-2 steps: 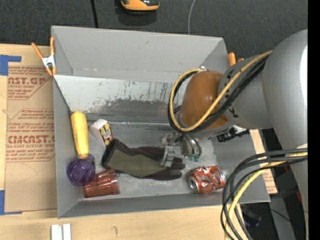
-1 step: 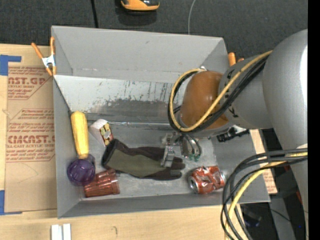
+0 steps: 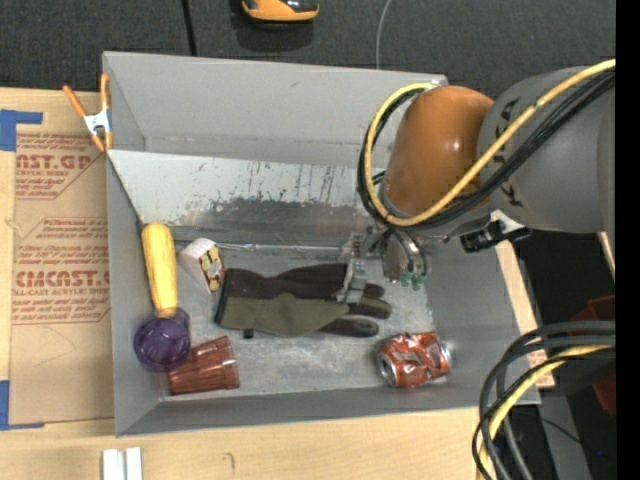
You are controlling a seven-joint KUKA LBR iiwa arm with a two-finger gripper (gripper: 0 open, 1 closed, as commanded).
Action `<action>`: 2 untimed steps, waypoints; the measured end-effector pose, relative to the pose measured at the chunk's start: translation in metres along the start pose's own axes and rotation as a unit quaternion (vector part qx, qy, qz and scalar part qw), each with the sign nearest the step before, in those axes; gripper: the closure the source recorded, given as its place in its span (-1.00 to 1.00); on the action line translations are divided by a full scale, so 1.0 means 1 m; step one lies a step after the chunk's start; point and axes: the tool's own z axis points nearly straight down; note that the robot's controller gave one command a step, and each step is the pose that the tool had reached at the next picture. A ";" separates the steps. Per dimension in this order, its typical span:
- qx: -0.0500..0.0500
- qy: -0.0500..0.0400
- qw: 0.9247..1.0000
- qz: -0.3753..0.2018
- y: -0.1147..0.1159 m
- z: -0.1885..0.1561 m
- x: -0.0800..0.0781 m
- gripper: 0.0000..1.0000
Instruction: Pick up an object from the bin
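Glove lies beneath tool, stretching leftward.

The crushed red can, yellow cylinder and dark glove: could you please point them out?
crushed red can [image 3: 412,358], camera view, middle of its body.
yellow cylinder [image 3: 158,266], camera view, mid-length.
dark glove [image 3: 285,311], camera view, olive palm.

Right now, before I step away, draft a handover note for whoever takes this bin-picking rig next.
Gripper: low in the bin at the right end of the dark glove, which lies flat mid-bin; no grasp can be confirmed.
Other things: crushed red can at the view's lower right; red cup on its side and a purple round thing lower left; yellow cylinder and small white carton at the left.
Done: arm is in the bin.
Left: secure one thing and lift it out.
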 end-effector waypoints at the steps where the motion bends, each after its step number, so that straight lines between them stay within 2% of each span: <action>1: 0.000 0.000 1.000 0.000 0.000 0.000 0.000 1.00; 2: 0.000 -0.001 1.000 0.014 -0.024 -0.123 0.006 1.00</action>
